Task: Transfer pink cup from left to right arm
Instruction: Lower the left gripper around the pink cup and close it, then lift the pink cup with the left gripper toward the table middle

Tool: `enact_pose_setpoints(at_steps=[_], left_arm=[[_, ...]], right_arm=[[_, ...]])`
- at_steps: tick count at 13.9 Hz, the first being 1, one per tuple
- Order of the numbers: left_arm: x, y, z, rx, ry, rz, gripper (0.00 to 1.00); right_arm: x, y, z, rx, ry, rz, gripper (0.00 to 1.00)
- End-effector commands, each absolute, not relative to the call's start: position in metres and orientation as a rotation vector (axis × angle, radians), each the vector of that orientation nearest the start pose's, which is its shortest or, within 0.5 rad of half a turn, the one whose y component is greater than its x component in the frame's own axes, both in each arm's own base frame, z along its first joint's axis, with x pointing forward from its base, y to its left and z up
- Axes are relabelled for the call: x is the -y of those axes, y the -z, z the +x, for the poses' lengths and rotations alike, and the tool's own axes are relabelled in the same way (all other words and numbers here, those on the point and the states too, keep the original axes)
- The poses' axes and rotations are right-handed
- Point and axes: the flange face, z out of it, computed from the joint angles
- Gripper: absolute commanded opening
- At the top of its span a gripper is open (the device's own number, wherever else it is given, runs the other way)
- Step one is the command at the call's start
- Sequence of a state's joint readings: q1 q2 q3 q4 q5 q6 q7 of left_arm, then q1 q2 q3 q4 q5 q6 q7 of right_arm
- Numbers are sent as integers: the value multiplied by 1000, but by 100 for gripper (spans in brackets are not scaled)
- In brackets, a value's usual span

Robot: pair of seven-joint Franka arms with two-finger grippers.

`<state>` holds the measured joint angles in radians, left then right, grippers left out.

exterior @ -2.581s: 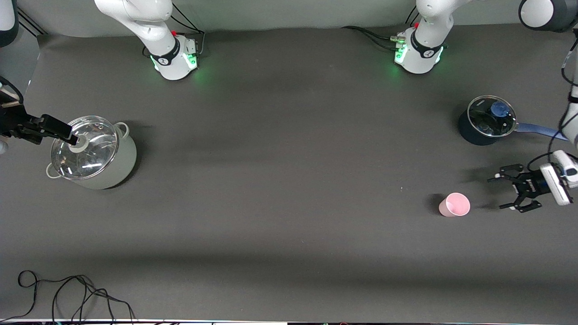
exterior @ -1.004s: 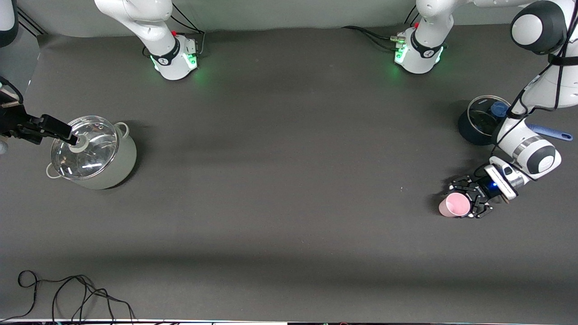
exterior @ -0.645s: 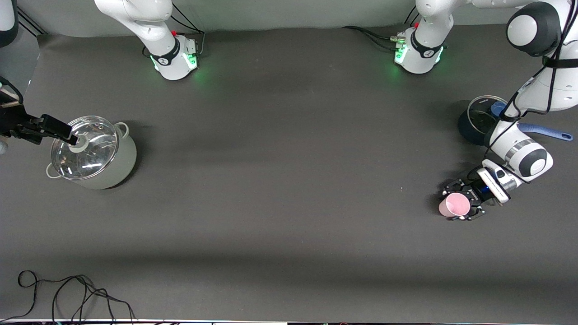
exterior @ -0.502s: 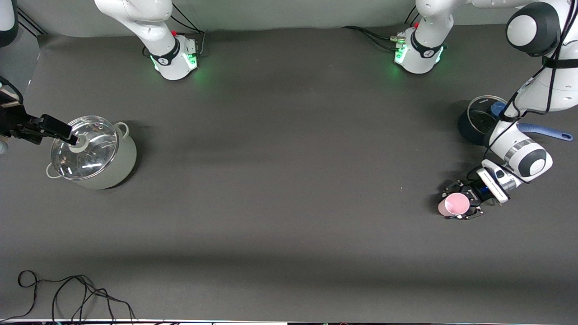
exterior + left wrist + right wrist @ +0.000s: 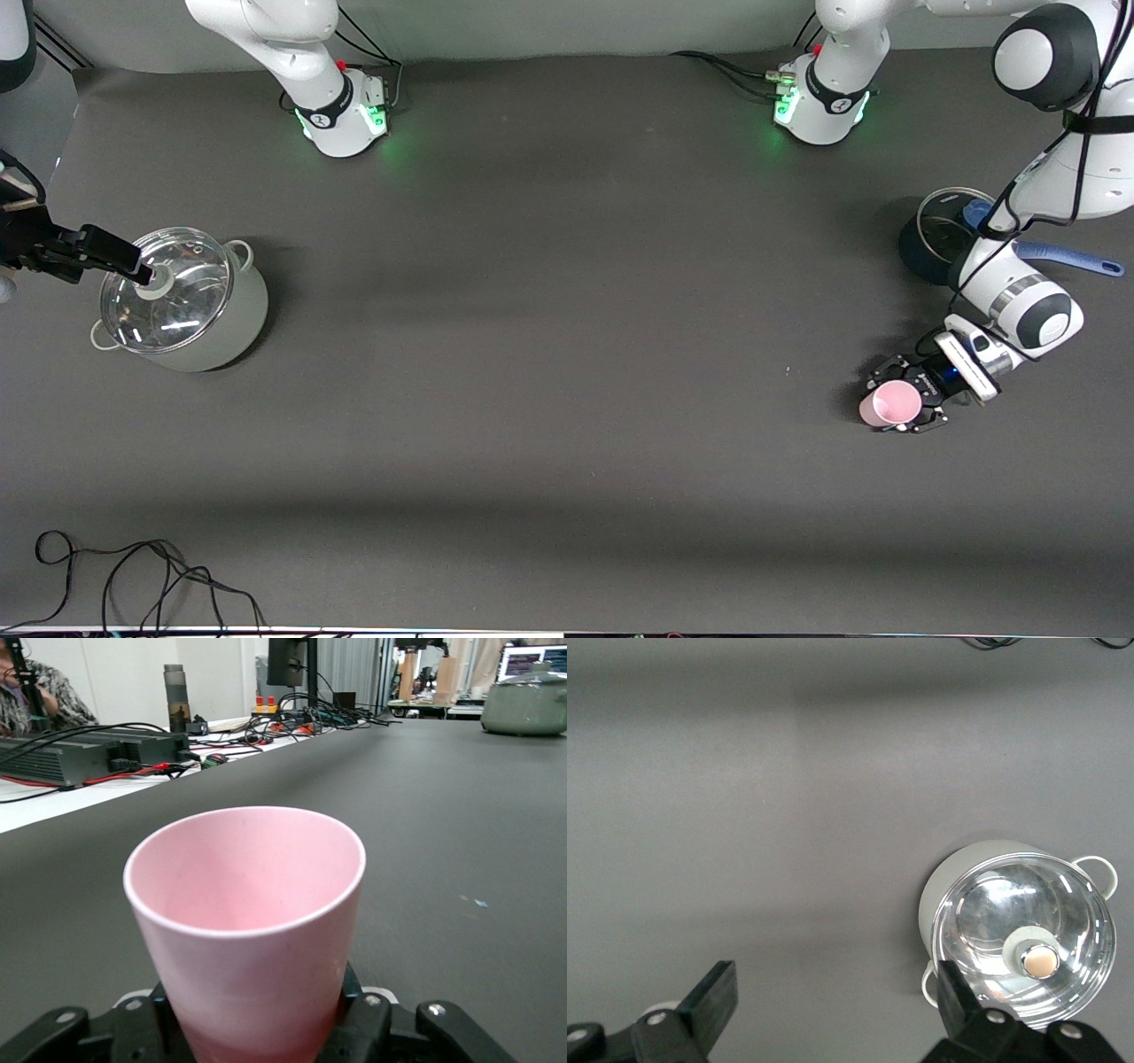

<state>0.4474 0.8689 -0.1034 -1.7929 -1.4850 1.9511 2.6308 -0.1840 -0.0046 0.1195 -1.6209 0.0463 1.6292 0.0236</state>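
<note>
A robotics lab is shown: two arm bases (image 5: pixel 341 120) are bolted to a dark-covered table (image 5: pixel 549 354), beside which cluttered cables (image 5: pixel 292 718) and monitors (image 5: pixel 530 660) are seen.

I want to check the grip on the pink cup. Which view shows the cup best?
The left wrist view: the pink cup fills it, upright, with the left gripper shut around its base. The front view shows the cup small, from above, between black fingers. The right wrist view misses it, showing only a lidded pot.
</note>
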Motion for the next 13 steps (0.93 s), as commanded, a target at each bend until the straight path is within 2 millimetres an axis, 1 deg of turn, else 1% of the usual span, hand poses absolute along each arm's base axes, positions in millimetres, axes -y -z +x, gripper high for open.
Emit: enact_pose_setpoints(at_steps=[1,2,3,5,7,9,11,13], left_arm=[[-92,-112,612,1051,-1310,1883,43],[-65,-125,618,1035,-1303,1893,43],[-38,-138,622,1003,-1301,1922,39],[22,-171,630,942,-1289,1972,39],[84,-208,627,892,-1232,2016,40],[149,-247,609,861,-1165,2043,41],[218,-283,586,791,-1125,2071,42],[268,-313,559,807,-1097,2063,42]], right_arm=[[33,-612,558,-124,19,-3081,100],[34,-612,558,-129,19,-3081,100],[36,-612,558,-131,20,-3081,100],[34,-612,558,-127,19,-3081,100],[34,-612,558,-126,19,-3081,100],[34,-612,559,-122,17,-3081,100],[27,-609,562,-110,9,-3080,100],[22,-608,563,-122,6,-3082,100]])
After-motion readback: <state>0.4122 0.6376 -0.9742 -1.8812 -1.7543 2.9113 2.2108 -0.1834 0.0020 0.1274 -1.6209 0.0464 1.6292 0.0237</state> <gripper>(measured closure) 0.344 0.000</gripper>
